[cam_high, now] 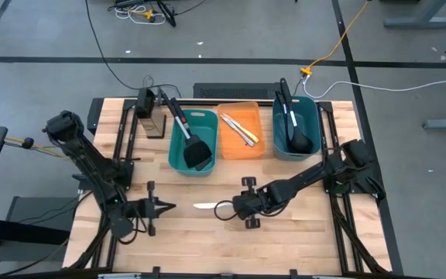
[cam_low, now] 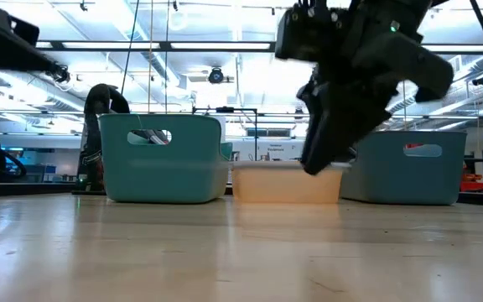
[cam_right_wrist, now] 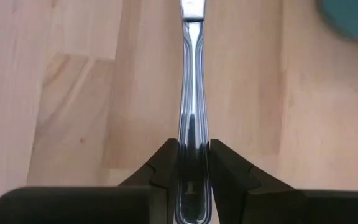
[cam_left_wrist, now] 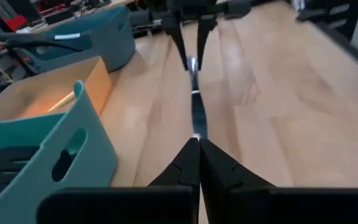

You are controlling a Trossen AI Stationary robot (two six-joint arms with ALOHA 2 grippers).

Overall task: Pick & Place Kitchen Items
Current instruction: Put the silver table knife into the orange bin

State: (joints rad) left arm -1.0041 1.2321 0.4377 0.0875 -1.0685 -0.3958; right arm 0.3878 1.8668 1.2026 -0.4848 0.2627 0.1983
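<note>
Knife (cam_right_wrist: 191,81) between my right fingers (cam_right_wrist: 160,165), clamped by its handle end so the blade runs straight ahead of the right gripper (cam_high: 224,209), clear for setting down. It seems to be off the table (cam_high: 285,232), though I cannot tell how far. Beyond my wrist, past the knife's side, sits the orange bin (cam_high: 241,130), which already has silver cutlery in it, so I judge that is where this belongs. My left gripper (cam_high: 169,206) is moving just past the blade tip, fingers pressed together, empty.

Two dark, matte, jointed arms; each hand (cam_right_wrist: 192,163) has two black wedge-shaped fingers (cam_left_wrist: 182,168) tapering to narrow tips.
</note>
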